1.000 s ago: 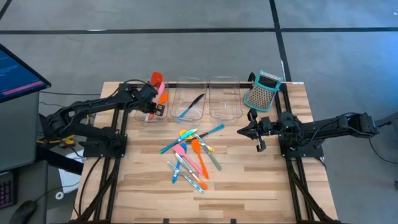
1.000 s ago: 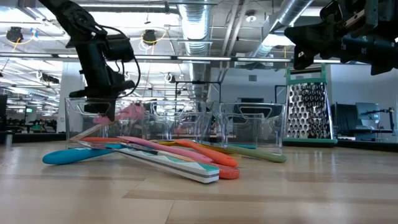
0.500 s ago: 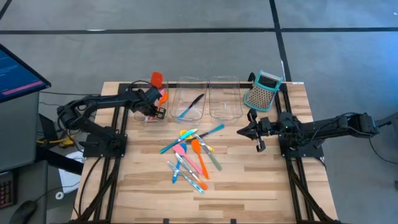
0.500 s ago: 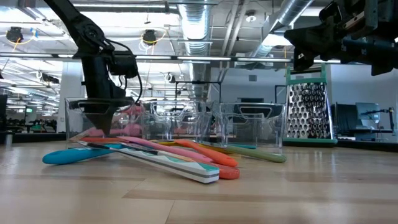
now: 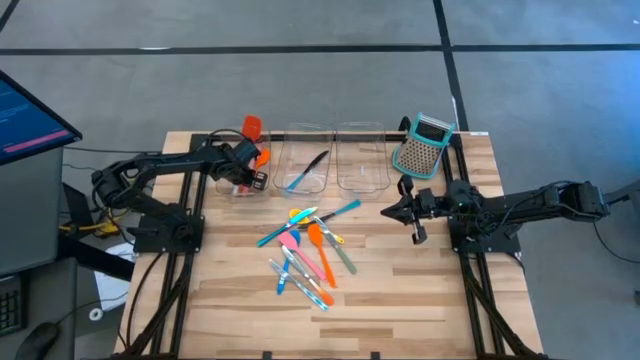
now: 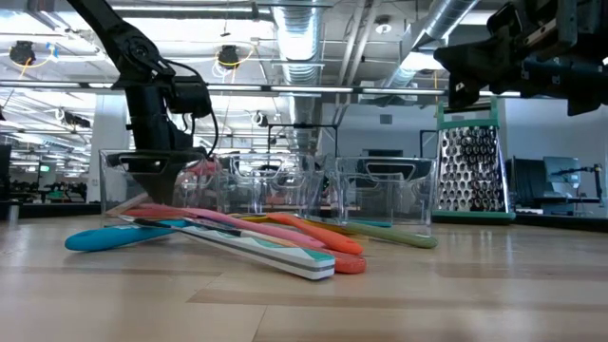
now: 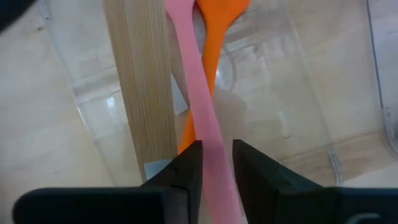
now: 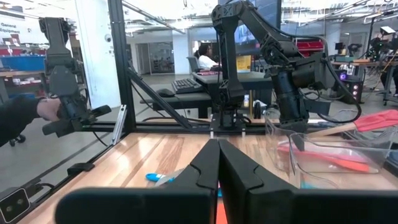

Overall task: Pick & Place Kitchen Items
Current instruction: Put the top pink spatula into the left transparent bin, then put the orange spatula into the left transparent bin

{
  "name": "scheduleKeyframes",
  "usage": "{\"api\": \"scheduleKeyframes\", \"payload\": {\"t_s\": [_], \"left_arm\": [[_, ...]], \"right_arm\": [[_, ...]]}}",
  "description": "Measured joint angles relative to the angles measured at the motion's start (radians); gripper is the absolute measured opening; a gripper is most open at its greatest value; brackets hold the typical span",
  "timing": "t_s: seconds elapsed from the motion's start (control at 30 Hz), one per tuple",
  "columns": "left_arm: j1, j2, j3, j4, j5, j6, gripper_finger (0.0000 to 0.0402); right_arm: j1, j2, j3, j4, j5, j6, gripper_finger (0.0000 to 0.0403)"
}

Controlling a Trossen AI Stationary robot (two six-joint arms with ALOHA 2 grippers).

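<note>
Wooden table (image 5: 420, 290), 3 bins (image 5: 361, 160), 1 holding spatulas (image 5: 261, 157)

Three clear bins (image 5: 309, 160) and one box grater (image 5: 421, 145) are counted on the worktop (image 5: 400, 270). Roughly ten loose utensils (image 5: 310, 250) are seen piled; two arms (image 5: 160, 175) are present.

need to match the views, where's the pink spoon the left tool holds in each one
High: pink spoon at left bin, by left tool.
Low: faint pink behind that bin's wall.
Left wrist: centre, between the fingers.
Right wrist: cannot tell.
Shared landmark: left bin.
</note>
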Motion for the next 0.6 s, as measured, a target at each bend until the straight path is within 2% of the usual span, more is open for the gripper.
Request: {"api": "scheduleKeyframes", "payload": {"t_s": [0.27,0.6], "left_arm": [[0.000,-0.046,0.000,0.010,-0.009,0.014,0.0087],[-0.010,-0.263,0.000,0.035,-0.004,0.077,0.0038]], "right_arm": [[0.000,0.000,0.000,-0.005,0.000,0.000,0.0000],[-0.001,0.000,0.000,-0.006,0.000,-0.024,0.0000]]}}
